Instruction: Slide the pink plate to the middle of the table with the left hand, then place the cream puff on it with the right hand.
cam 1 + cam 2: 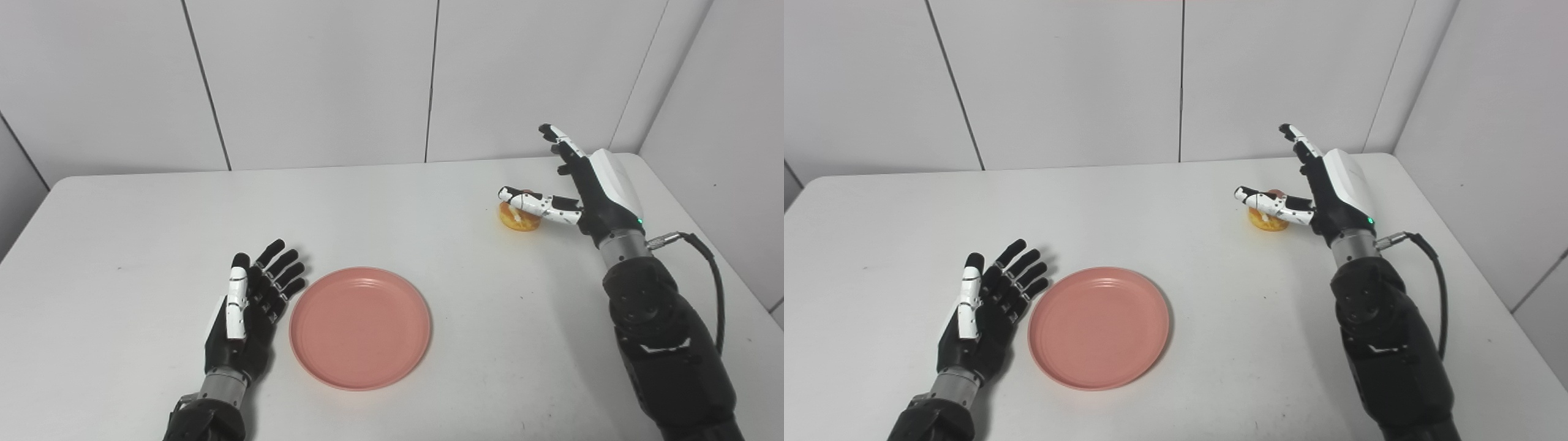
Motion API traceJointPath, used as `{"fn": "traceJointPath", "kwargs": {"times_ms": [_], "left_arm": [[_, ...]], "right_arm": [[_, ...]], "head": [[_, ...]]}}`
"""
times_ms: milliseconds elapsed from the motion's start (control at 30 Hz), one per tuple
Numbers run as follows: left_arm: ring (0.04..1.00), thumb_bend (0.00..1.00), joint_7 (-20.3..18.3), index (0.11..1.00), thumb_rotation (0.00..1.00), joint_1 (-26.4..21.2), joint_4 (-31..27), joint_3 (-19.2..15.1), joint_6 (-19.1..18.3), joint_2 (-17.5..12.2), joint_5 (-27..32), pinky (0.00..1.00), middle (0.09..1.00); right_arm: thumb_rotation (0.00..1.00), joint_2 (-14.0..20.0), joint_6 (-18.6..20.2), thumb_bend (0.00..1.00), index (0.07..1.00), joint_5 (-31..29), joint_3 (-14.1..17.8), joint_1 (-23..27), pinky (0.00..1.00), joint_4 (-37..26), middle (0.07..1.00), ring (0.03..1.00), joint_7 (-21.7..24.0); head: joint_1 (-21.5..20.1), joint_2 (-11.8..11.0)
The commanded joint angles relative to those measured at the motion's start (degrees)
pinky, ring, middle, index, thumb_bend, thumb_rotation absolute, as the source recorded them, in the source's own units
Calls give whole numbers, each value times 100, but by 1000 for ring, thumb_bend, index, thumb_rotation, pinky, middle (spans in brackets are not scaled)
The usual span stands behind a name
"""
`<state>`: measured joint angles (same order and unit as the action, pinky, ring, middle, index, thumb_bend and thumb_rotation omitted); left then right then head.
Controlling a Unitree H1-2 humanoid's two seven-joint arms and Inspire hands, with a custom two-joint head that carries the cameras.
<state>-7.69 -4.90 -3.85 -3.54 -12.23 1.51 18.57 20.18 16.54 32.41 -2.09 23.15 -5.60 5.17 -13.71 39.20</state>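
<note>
Plate: round pink plastic plate [360, 326], empty, near the middle of the white table [429, 184], toward the front edge.
Puff: small golden cream puff [519, 220], far right, well apart from the plate.
Left hand [254, 300]: flat just beside the plate's left rim, fingers spread, holding nothing.
Right hand [582, 184]: over the puff, fingers apart, thumb across its top, not yet clamped.
Progress: slide apparently done; pick-up and placing left.
Views: both alike; neither shows contact under the thumb.
</note>
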Motion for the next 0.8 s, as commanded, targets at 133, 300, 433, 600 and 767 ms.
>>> {"fn": "traceJointPath", "kwargs": {"times_ms": [133,300,433,600,767], "left_arm": [[834,523,-58,828,1000,-43,-20,23,146,9,21,844,841],[835,527,-48,832,1000,-27,-41,21,137,12,12,845,842],[838,533,-47,832,1000,-19,-51,16,123,0,10,848,844],[835,539,-5,830,1000,-15,-72,16,69,-2,-25,847,840],[837,536,-60,834,1000,-16,-37,12,109,-20,17,848,844]], "right_arm": [[592,310,60,882,898,267,-141,575,733,305,890,845,54],[563,369,132,893,904,348,-244,822,726,703,899,848,135],[496,387,229,899,908,365,-332,1044,721,1137,924,859,261],[459,386,247,913,907,377,-448,1289,701,1678,925,850,260],[421,407,76,916,911,314,-588,1539,679,2286,917,838,210]], "head": [[22,6],[19,0],[23,6],[20,-5],[18,-30]]}}
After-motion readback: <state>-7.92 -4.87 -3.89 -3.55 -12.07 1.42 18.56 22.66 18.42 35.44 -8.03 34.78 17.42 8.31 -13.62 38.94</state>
